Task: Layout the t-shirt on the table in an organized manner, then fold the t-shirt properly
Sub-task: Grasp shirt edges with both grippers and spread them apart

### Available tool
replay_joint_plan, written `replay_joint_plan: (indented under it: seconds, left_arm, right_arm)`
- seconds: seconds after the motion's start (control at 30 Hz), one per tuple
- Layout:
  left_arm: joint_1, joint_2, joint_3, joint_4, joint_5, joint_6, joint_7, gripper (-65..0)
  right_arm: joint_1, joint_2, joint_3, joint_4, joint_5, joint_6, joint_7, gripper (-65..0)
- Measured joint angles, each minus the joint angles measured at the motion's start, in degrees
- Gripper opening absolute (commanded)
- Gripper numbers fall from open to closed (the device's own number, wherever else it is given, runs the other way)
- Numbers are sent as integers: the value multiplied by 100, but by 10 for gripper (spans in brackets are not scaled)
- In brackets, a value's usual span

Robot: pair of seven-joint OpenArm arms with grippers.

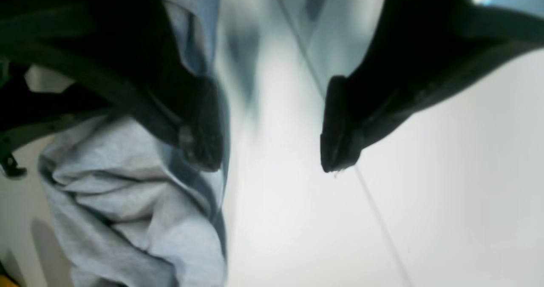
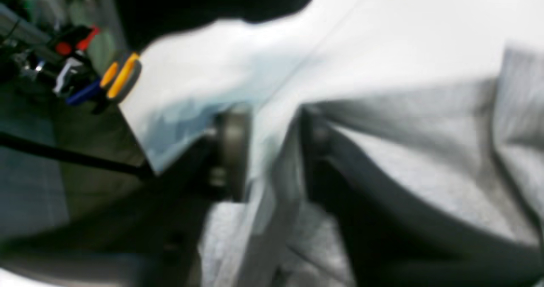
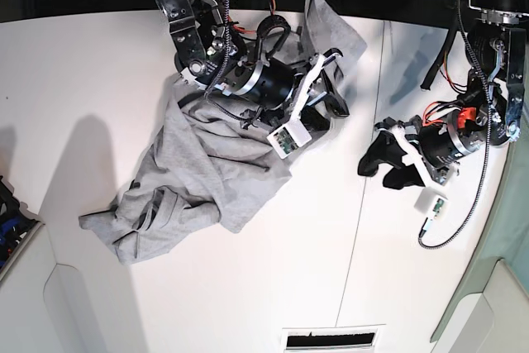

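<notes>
T-shirt [image 3: 198, 163] crumpled on table [image 3: 289, 287]; left hand [image 1: 272, 125] released, right hand [image 2: 272, 151] unclear around cloth

The t-shirt [image 3: 190, 171] is soft, matt heather-grey cloth, rumpled into folds. The tabletop [image 3: 273, 270] is smooth white with a slight sheen. The left end effector [image 1: 272, 125] has matt black fingers [image 1: 340, 129], seemingly rubbery. Glossy white plastic brackets [image 3: 289, 134] clad the arms.

The base view is evenly and brightly lit and sharp; soft arm shadows are cast on the white desk [image 3: 124, 80]. Both wrist views are smeared by blur, the right one most, and the desk is washed out by glare.
</notes>
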State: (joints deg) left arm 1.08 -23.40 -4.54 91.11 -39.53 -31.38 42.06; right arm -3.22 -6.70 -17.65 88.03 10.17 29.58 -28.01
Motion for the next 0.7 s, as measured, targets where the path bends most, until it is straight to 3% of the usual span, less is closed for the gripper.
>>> replay_joint_plan:
  seconds: [0.2,0.33,0.43,0.5,0.7]
  left_arm:
    - [2,-57,-76,0,-518,-61,136,-252]
    - [70,-48,-72,0,-909,-380,168,-253]
    - [144,-44,92,0,-935,-404,186,-253]
    - [208,-42,319,0,-918,-404,184,-258]
    - [302,289,1071,-31,-232,-334,66,-402]
  right_arm:
    - [109,4,402,4,-192,-107,-13,-393]
    - [474,2,1014,4,-216,-686,-9,-393]
    - [857,2,1547,4,-570,-1215,4,-393]
    - [1117,4,1878,-13,-817,-1316,13,-393]
    - [1788,214,2269,-1237,-848,-1316,221,-393]
